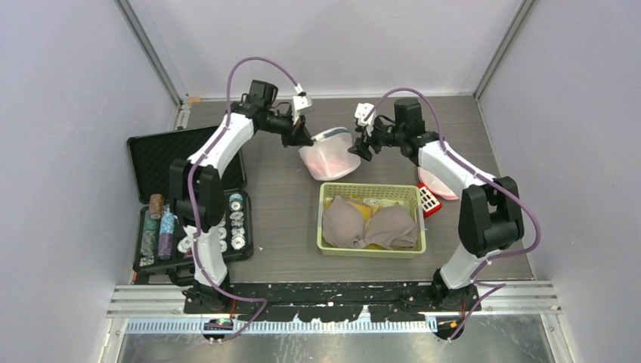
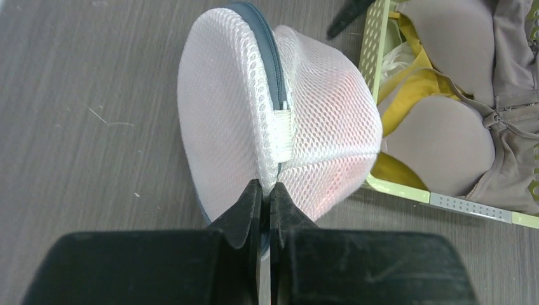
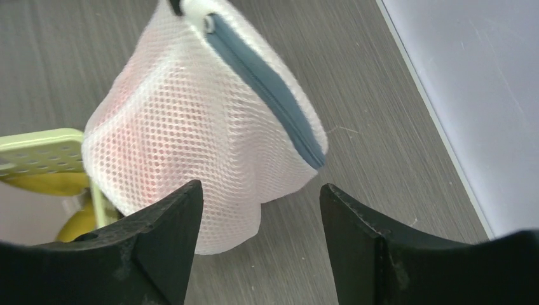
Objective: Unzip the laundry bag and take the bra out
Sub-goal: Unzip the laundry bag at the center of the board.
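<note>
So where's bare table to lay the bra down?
Bare table between the black case and the green basket, and the strip behind the mesh bag. Crowded right of the basket: a pink item and a red item lie there.

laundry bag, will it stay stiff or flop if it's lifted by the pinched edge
Probably semi-stiff: the laundry bag holds a domed shape while the left gripper pinches its seam, jaws shut. Likely light, being thin open mesh. The mesh may stretch or slip in the pinch, and the pink item inside could shift.
</note>
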